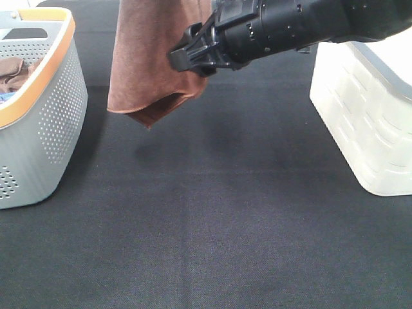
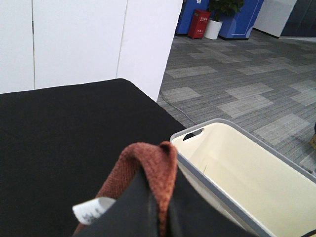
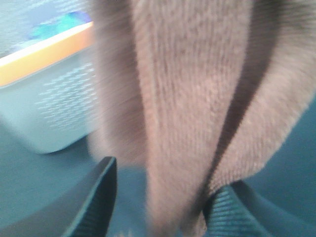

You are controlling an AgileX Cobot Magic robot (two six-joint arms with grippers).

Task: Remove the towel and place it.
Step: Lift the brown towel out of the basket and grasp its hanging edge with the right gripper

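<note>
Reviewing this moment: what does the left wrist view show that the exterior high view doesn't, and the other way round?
Only the left wrist view: the left gripper shut on the towel at a fold, the white tag beside the fingers, and the inside of the white bin, bare where visible. Only the exterior high view: the grey basket holding another brown cloth, the right gripper against the hanging towel, and the towel's lower edge clear of the black table. Both: the towel, the white bin, the black table.
</note>
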